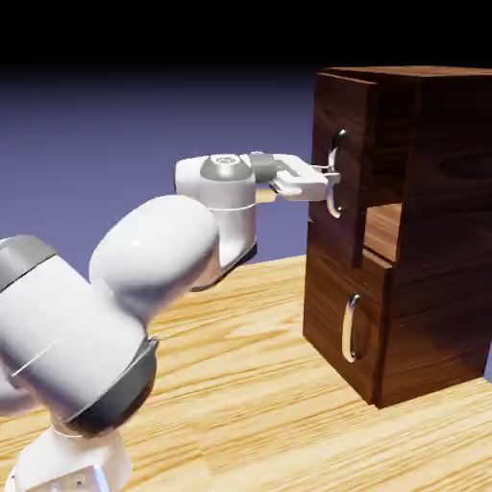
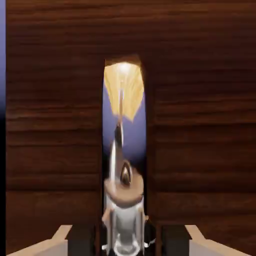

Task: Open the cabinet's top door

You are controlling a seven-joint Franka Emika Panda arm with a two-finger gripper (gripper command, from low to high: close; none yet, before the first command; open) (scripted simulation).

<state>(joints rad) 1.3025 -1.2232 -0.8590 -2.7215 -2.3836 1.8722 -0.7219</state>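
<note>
The cabinet (image 1: 432, 240) stands at the exterior view's right, a tall dark wood box. Its top door (image 1: 348, 106) juts out a little from the cabinet front, and a gap with lighter wood shows beside it. My gripper (image 1: 332, 178) reaches in level from the left and is shut on the top door's curved silver handle (image 1: 336, 197). In the hand view the shiny handle (image 2: 124, 200) runs up the middle between my dark fingertips (image 2: 82, 240), with the door's wood (image 2: 55, 125) filling the picture around it.
The shorter lower door (image 1: 332, 307) with its own silver handle (image 1: 352, 329) sits flush below. The cabinet rests on a light wooden table (image 1: 250, 384). My arm's white links fill the exterior view's lower left.
</note>
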